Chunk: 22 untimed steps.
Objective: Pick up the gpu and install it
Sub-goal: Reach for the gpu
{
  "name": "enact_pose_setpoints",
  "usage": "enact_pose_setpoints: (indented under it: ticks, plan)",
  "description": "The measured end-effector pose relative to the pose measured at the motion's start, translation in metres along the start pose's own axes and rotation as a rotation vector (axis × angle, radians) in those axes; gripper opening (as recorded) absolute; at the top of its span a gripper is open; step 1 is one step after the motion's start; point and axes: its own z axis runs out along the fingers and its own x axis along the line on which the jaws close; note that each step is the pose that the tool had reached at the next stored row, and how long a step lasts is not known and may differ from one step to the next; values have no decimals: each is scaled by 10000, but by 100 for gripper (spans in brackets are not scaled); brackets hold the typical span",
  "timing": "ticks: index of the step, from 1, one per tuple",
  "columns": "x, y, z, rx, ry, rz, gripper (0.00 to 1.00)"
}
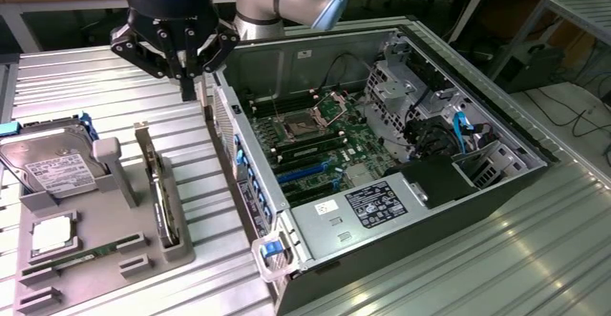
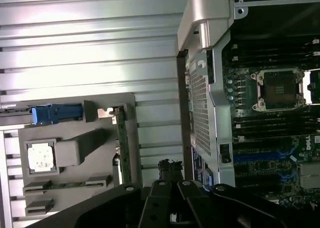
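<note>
- Nearest the exterior camera lies the grey tray point(image 1: 100, 219). It holds a hard drive point(image 1: 53, 166), a memory stick point(image 1: 81, 254) and the gpu point(image 1: 160, 191).
- The gpu stands on its long edge in a slot along the side of the tray nearest the computer case point(image 1: 430, 259). Its silver bracket is at the far end, and it is not yet lifted.
- The pincer point(image 1: 189, 87) hangs with its fingers pressed together and nothing between them.
- By my reading, the step in hand is the approach for the pick-up (nothing about the install has begun).
- The pincer is over bare table past the bracket end of the gpu, between the tray and the corner of the case. It is apart from the card and clearly higher.
- A grasp would call for the fingers to part and line up across the thin upper edge of the card.
</note>
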Motion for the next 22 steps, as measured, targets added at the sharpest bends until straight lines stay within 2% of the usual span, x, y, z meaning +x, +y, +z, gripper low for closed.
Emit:
enact_pose_setpoints:
  ticks: [22]
  plan:
    - [292, -72, 31, 0, 1, 0, 11]
